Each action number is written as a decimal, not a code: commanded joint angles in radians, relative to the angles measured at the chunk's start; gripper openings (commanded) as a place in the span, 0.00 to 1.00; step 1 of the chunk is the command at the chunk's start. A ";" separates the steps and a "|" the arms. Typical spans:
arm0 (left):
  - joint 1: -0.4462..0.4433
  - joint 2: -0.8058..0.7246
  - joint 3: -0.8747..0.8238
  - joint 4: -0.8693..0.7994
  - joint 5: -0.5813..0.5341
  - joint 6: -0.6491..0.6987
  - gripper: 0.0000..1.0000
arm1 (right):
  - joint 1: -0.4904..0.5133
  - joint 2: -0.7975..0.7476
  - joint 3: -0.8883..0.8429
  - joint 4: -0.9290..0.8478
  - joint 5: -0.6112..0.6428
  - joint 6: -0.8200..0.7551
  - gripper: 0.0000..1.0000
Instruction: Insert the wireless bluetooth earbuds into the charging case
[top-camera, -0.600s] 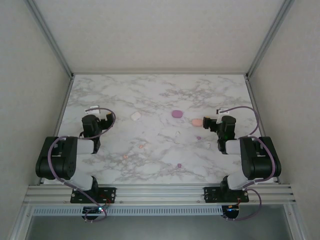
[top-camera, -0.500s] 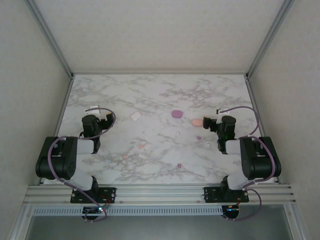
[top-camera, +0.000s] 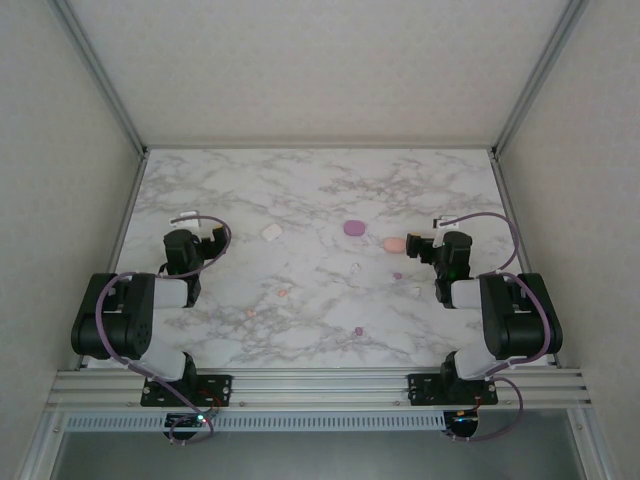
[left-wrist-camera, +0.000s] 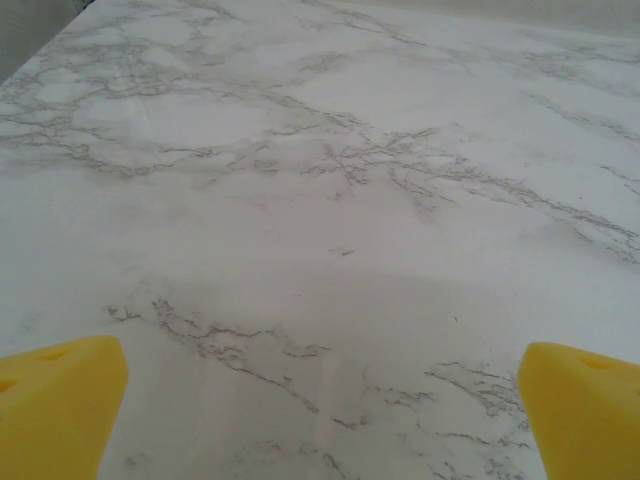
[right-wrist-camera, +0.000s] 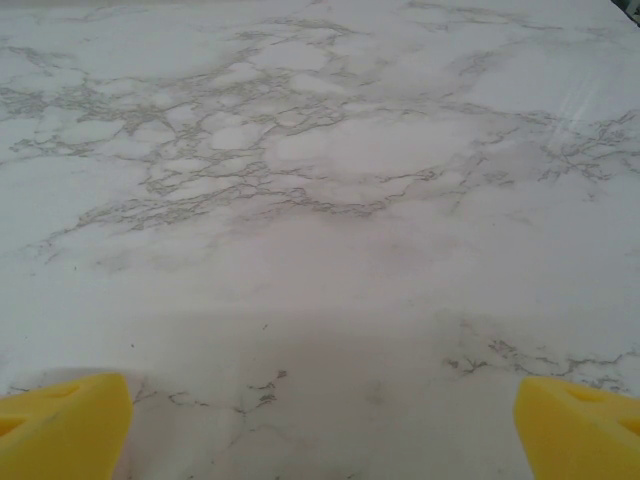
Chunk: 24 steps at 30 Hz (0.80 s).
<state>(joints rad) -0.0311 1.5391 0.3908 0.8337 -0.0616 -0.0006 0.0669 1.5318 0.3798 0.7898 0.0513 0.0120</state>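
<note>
Three rounded charging cases lie mid-table: a white case (top-camera: 271, 232), a purple case (top-camera: 353, 227) and a salmon-pink case (top-camera: 392, 244). Tiny earbuds are scattered nearer the arms: white ones (top-camera: 355, 267) (top-camera: 416, 291), purple ones (top-camera: 397, 276) (top-camera: 358, 331), pink ones (top-camera: 283, 293) (top-camera: 251, 313). My left gripper (top-camera: 208, 240) (left-wrist-camera: 320, 400) is open, its yellow pads (left-wrist-camera: 60, 400) wide apart over bare marble, left of the white case. My right gripper (top-camera: 419, 243) (right-wrist-camera: 320, 410) is open too, just right of the pink case, with nothing between its pads (right-wrist-camera: 580, 425).
The marble table (top-camera: 300, 180) is fenced by grey walls with metal posts on the left, right and back. An aluminium rail (top-camera: 320, 385) carrying both arm bases runs along the near edge. Purple cables loop over each wrist.
</note>
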 joint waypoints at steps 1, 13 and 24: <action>-0.001 -0.003 0.018 -0.004 -0.011 -0.009 1.00 | -0.009 0.007 0.022 0.022 -0.008 0.008 0.99; 0.002 -0.136 0.090 -0.248 -0.010 -0.024 1.00 | -0.010 -0.090 0.229 -0.423 -0.042 0.018 0.98; 0.028 -0.405 0.172 -0.558 -0.072 -0.297 1.00 | -0.020 -0.027 0.559 -0.946 -0.354 0.107 0.92</action>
<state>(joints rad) -0.0174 1.1721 0.5106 0.4057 -0.0925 -0.1658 0.0532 1.4624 0.8669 0.0437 -0.1627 0.0807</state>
